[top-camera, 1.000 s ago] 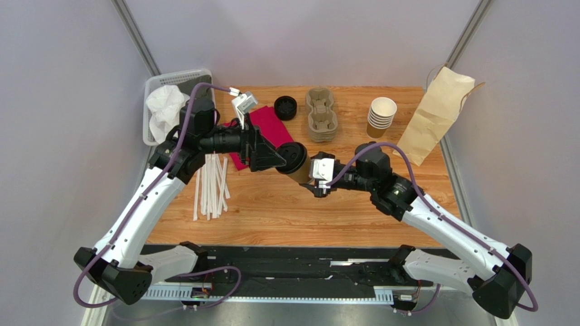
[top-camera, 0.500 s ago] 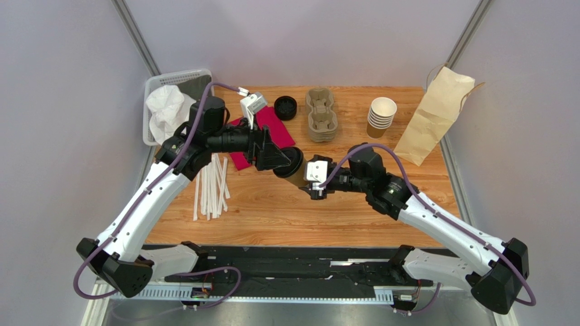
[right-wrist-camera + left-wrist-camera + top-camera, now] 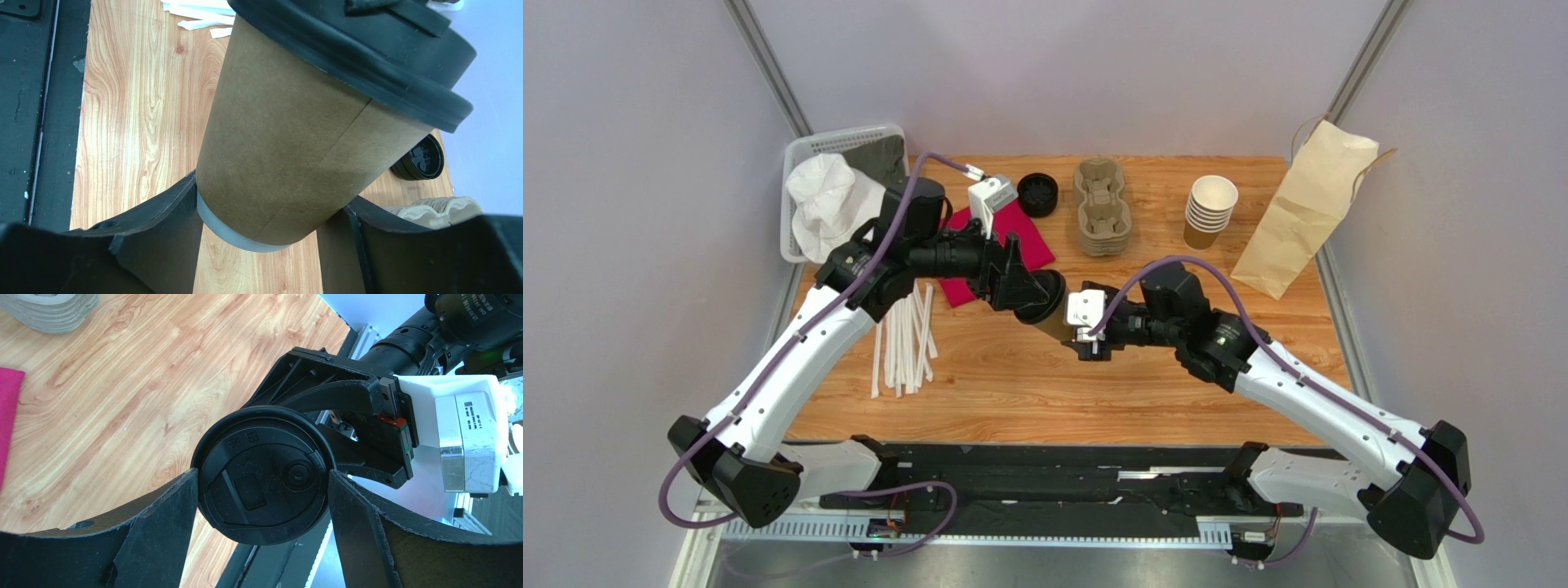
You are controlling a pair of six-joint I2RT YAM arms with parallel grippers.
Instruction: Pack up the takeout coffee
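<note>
The takeout coffee (image 3: 1048,306), a brown kraft cup with a black lid, is held tilted above the middle of the table in my right gripper. My left gripper (image 3: 1030,294) is closing on the lid's rim; in the left wrist view the lid (image 3: 264,474) sits between my fingers (image 3: 162,523). My right gripper (image 3: 1071,324) is shut on the cup's lower body. In the right wrist view the cup wall (image 3: 288,147) fills the gap between the fingers (image 3: 162,236), with the lid (image 3: 368,49) at the top.
A pulp cup carrier (image 3: 1102,208), a loose black lid (image 3: 1037,194) and a red napkin (image 3: 1014,233) lie at the back. A stack of lidless cups (image 3: 1210,208) and a kraft paper bag (image 3: 1308,202) stand at the back right. White wrapped straws (image 3: 906,331) and a white basket (image 3: 799,165) are at the left.
The right gripper has kept hold of the cup, and the left has begun to close on the lid. The left arm's wrist has swung to the right and the right gripper has come down a little, and the cup with it.
</note>
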